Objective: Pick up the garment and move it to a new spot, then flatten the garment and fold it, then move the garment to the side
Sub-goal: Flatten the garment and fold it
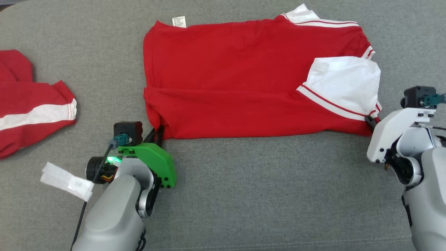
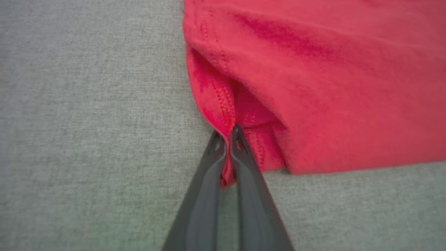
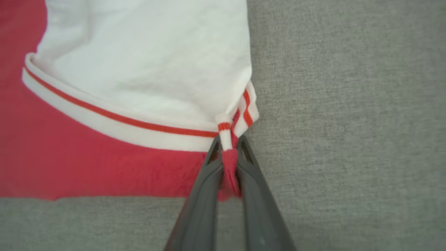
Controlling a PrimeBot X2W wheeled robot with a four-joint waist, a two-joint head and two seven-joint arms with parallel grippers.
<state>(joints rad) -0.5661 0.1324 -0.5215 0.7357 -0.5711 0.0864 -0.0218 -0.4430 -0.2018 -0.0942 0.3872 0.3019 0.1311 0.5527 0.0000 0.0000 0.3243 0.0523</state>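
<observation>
Head view: red shirt (image 1: 244,80) lies flat on grey top (image 1: 261,195), looks partly folded. L gripper (image 1: 157,134) & R gripper (image 1: 370,122) both pinched tight on its near corners. More folds + move aside not done yet, I think.

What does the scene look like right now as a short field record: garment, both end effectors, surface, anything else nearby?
garment: red, white sleeve folded over it, lying flat, partly folded
left end effector: shut on the garment's near left hem corner
right end effector: shut on the near right corner, at the sleeve's striped cuff
surface: gray fabric
nearby: second red garment with a white stripe, far left, apart from the first
</observation>
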